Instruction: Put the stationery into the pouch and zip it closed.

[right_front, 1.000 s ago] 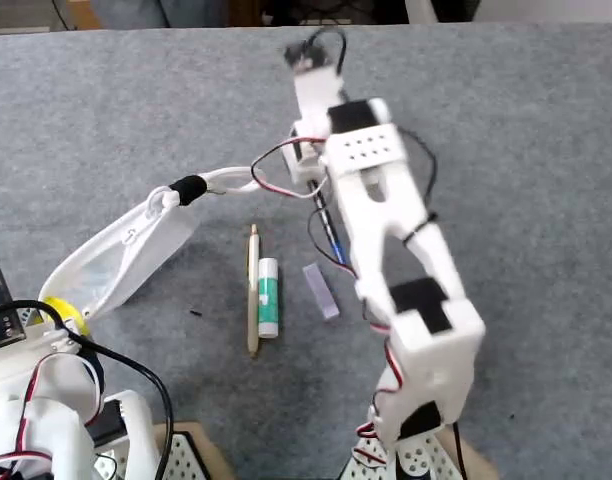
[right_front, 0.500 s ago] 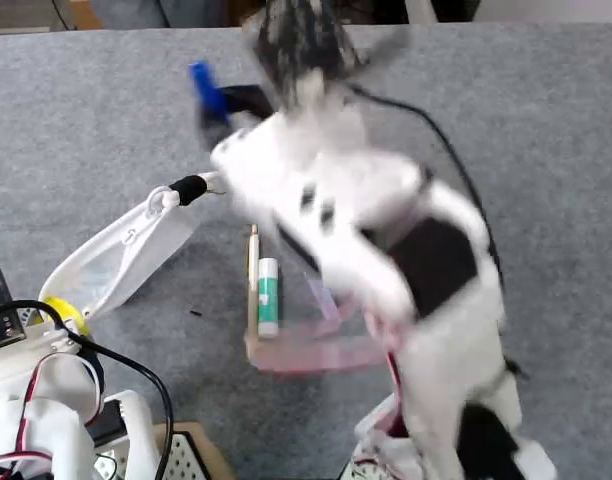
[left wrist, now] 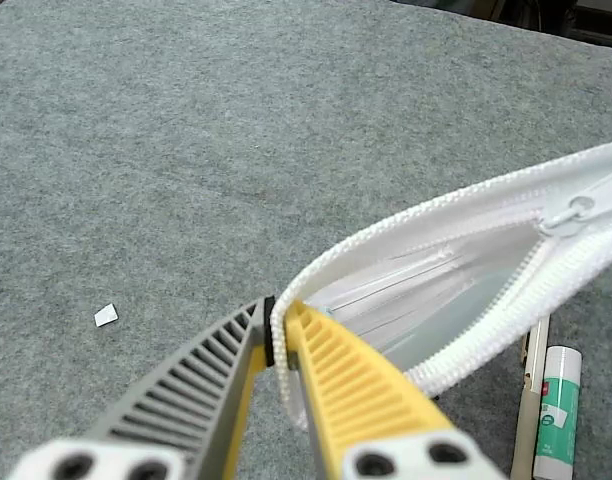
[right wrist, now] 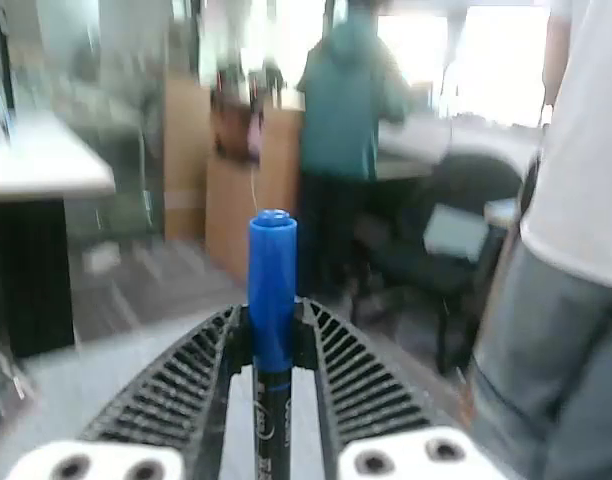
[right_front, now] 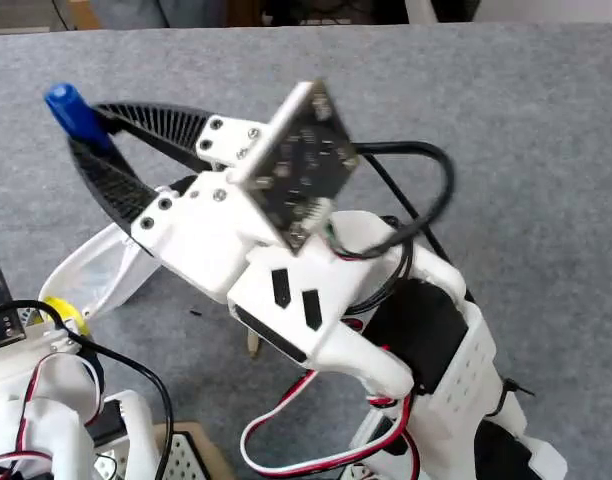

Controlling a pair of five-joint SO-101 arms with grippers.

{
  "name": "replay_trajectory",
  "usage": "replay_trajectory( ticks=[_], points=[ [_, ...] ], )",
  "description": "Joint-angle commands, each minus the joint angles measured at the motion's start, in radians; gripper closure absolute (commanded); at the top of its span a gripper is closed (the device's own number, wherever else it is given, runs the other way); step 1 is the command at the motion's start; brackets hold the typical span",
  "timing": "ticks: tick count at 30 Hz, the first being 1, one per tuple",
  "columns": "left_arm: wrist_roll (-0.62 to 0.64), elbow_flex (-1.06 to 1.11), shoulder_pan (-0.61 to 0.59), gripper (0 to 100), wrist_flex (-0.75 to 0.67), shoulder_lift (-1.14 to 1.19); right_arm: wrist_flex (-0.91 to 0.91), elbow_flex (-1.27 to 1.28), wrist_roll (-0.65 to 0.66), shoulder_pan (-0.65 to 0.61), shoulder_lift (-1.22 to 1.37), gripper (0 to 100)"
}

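Left pincer (left wrist: 276, 335) is clamped on the rim of the pouch (left wrist: 456, 290), which lies open at the near left of the worktop (right_front: 506, 120). Right pincer (right_front: 81, 130) is clamped on the blue marker (right_front: 71, 108), high at far left. Align the marker lengthwise with the zipper mouth before lowering.

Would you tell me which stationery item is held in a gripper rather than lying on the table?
The blue pen, clamped in the right gripper; the glue stick and pencil lie beside the pouch.
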Motion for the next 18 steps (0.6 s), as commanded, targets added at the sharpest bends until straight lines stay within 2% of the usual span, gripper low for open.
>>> replay_trajectory(
  ticks=[1,6,12,18],
  points=[
    [0.003,0.007,-0.013,97,-0.002,0.008,-0.071,0.016,-0.020,-0.046,-0.001,98.6],
    [0.003,0.007,-0.013,97,-0.002,0.008,-0.068,0.056,-0.025,-0.092,0.045,98.6],
    [0.005,0.007,-0.013,97,-0.002,0.008,-0.083,0.062,-0.158,-0.092,0.082,98.6],
    [0.005,0.005,-0.013,97,-0.002,0.008,-0.097,0.087,-0.163,-0.072,0.117,98.6]
  ],
)
